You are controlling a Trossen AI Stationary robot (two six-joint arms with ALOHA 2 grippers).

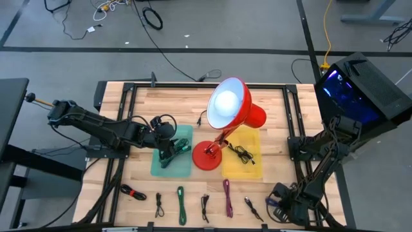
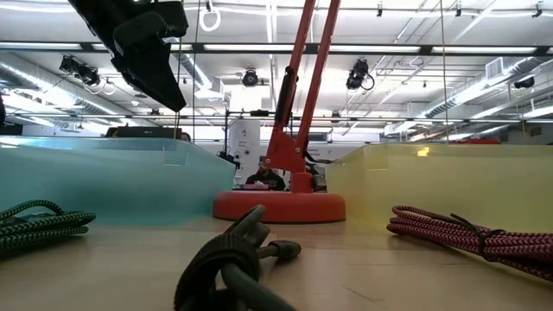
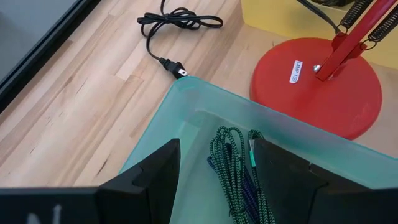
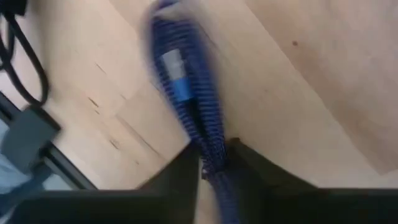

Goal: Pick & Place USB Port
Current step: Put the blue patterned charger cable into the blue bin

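My left gripper (image 1: 172, 153) (image 3: 217, 148) hangs open over the teal bin (image 1: 161, 169) (image 3: 186, 102). A coiled green braided cable (image 3: 235, 167) lies on the bin floor between its fingers, with a gap on the left side only. In the low view the same gripper (image 2: 151, 52) shows above the teal wall (image 2: 112, 177). My right gripper (image 1: 273, 203) (image 4: 214, 163) is at the table's near right corner, shut on a blue braided cable (image 4: 180, 81). The yellow bin (image 1: 251, 169) holds a black cable (image 1: 241, 153). My right gripper pinches the blue braided cable between its two fingers, at one end of the bundle (image 4: 211, 152). The cable runs along the fingers and out ahead of them over the wood. Whether its far end (image 4: 163, 18) rests on the table cannot be told.
A red desk lamp stands between the bins, base (image 1: 207, 156) on the table, shade (image 1: 226, 106) over the middle. Several coiled cables lie along the near edge, among them green (image 1: 181, 203), pink (image 1: 227, 196) and black (image 1: 159, 205). The lamp's plug (image 3: 177, 70) lies beside the teal bin.
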